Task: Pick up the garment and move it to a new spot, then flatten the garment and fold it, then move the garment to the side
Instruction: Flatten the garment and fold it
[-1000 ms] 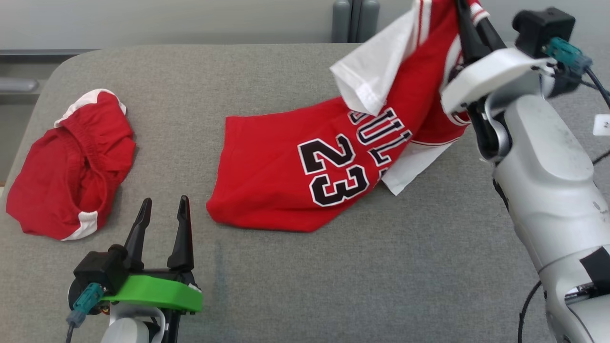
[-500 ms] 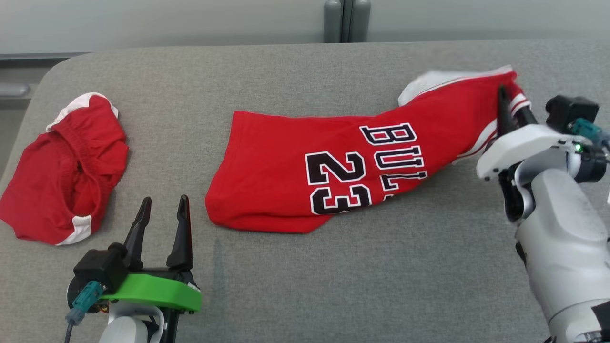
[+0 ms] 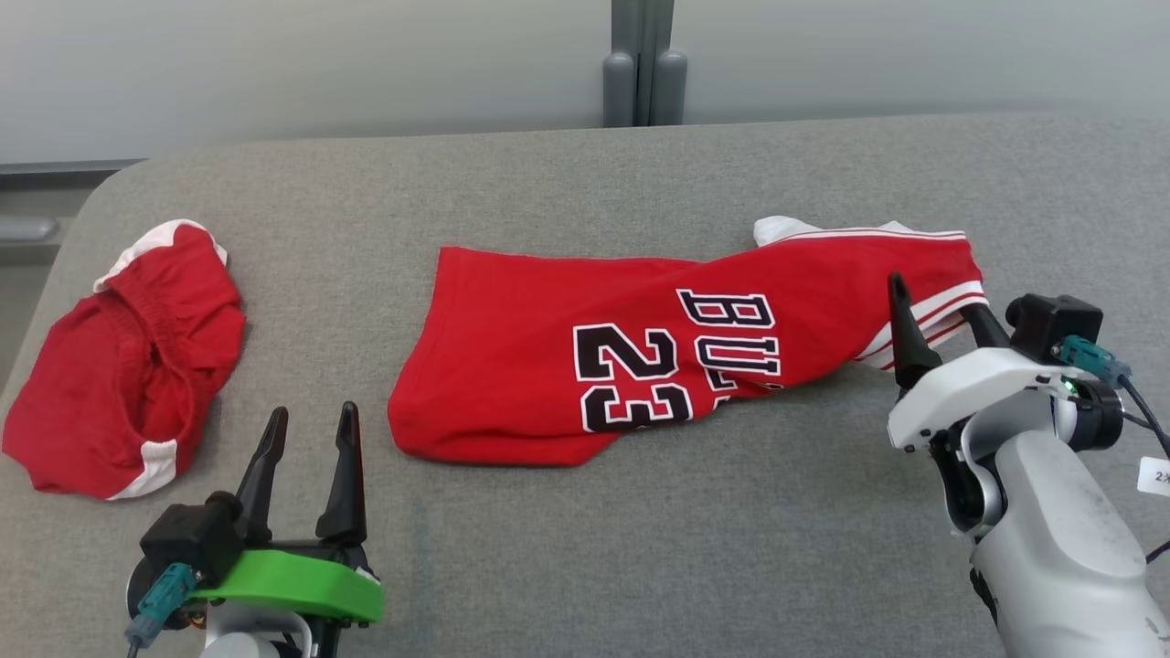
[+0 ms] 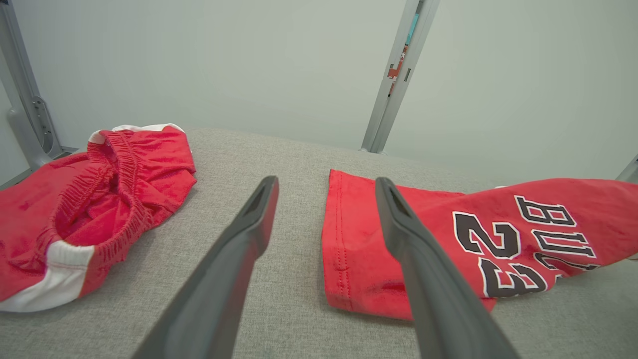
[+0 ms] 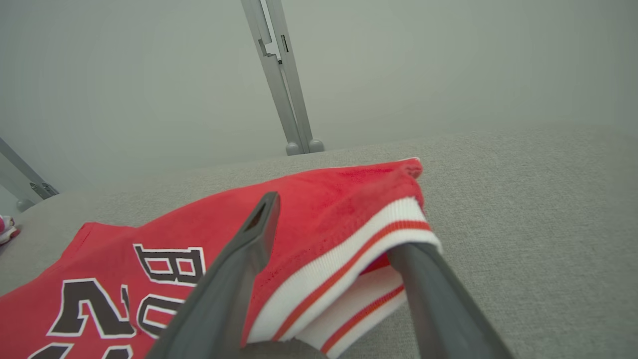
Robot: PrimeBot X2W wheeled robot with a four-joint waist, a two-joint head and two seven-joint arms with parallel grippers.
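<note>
Grey padded table (image 3: 731, 548): the red jersey (image 3: 548, 311) marked 23 lies rumpled across its middle. The right gripper (image 3: 930, 297) stands spread, the jersey's striped edge between its 2 fingers. The left gripper (image 3: 312, 411) is spread, clear of the jersey, and red shorts (image 3: 128, 366) lie at far left.

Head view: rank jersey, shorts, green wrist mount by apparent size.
1. Red jersey, clearly largest.
2. Red shorts, bunched up.
3. Green wrist mount, smallest, even though it is nearest the camera.
</note>
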